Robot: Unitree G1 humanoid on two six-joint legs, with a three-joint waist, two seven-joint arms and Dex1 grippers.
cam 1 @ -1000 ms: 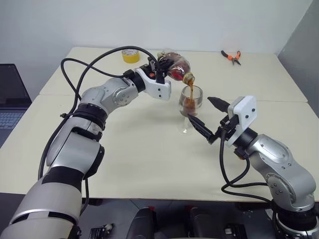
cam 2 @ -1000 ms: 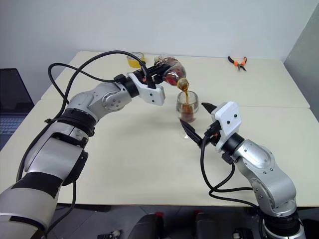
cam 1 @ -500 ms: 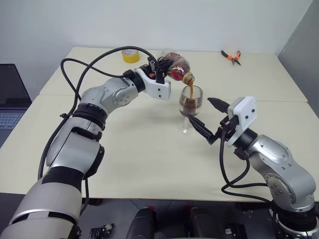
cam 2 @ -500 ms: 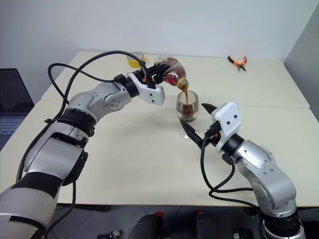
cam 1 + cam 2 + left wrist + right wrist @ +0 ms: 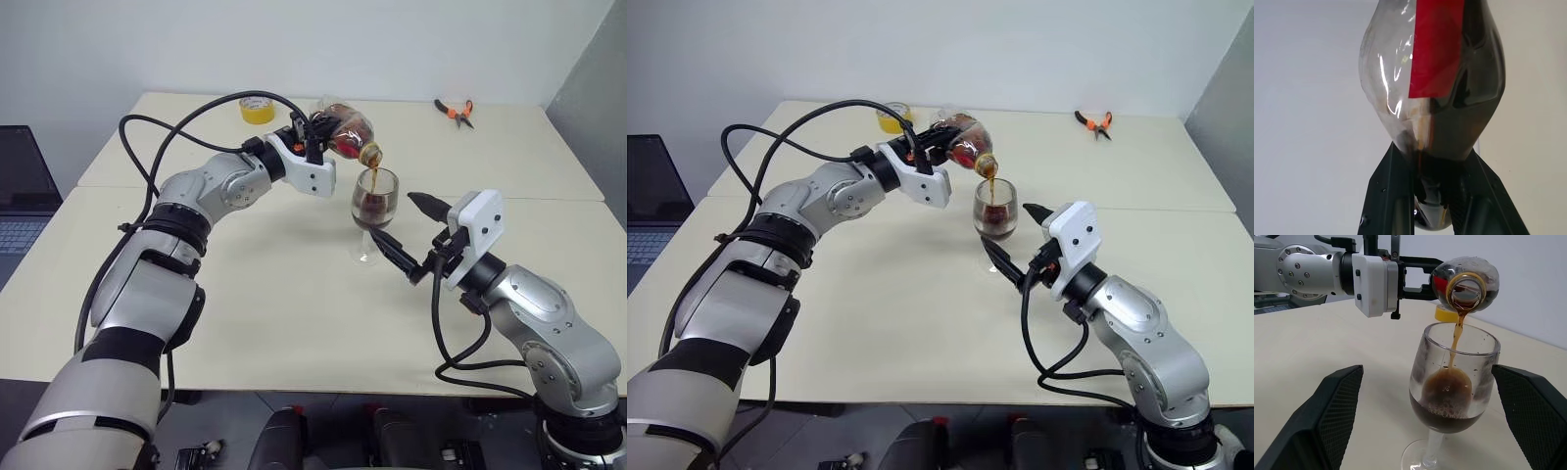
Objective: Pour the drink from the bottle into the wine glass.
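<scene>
While the left gripper (image 5: 315, 138) clamps the tipped bottle (image 5: 348, 129) over the wine glass (image 5: 374, 199), a thin stream of drink (image 5: 1455, 340) falls into the bowl; tipping further could send it past the rim, and the glass, standing free on the table (image 5: 294, 294), could topple if bumped. The right gripper (image 5: 407, 231) waits spread wide, its fingers near the stem without touching. The drink is dark brown and foamy, filling the lower bowl.
</scene>
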